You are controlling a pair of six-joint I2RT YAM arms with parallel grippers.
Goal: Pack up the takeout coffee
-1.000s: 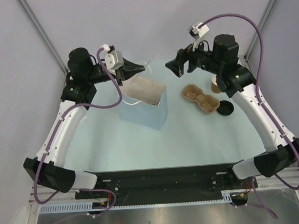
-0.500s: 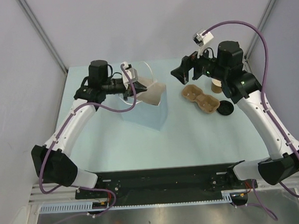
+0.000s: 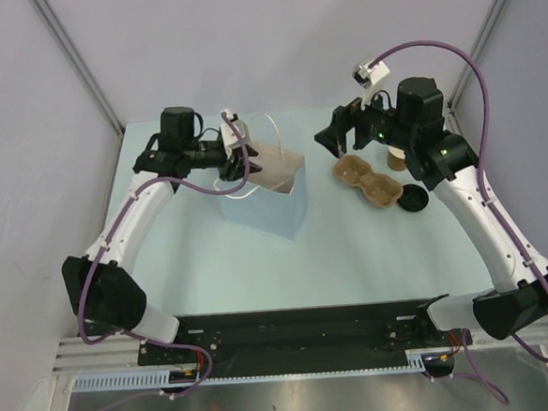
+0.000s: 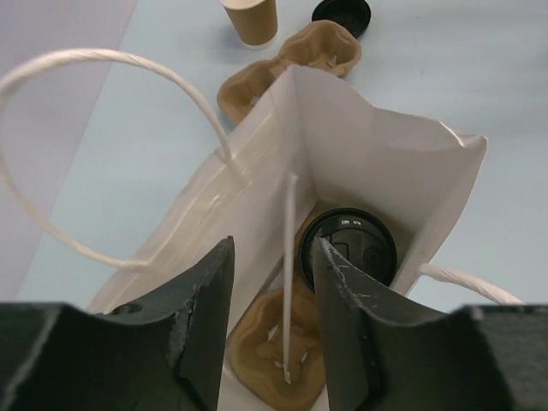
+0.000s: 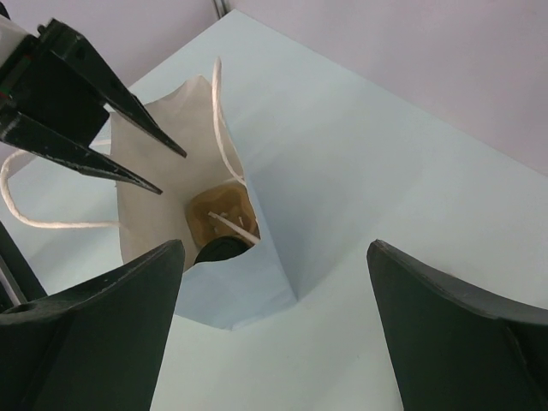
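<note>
L gripper (image 4: 272,247) over mouth of light-blue paper bag (image 3: 276,213): part-open, narrow gap, nothing clamped. R gripper (image 5: 274,248) spread wide, empty, hovering above table (image 3: 353,256), aimed at bag. Inside bag: lidded cup (image 4: 347,246), only black top visible, next to empty well of second pulp carrier (image 4: 257,338) at bottom. Outside on table: 2-cup pulp carrier (image 3: 368,180); just beside it unlidded kraft cup (image 4: 250,19), upright; loose black lid (image 3: 413,199) flat, near.

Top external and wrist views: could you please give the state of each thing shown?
paper bag: upright, mouth open.
lidded cup: inside bag, lid on.
tan cup: on table, lidless.
black lid: loose on table.
pulp carrier: on table, empty.
left gripper: open, at bag mouth.
right gripper: open, empty.
</note>
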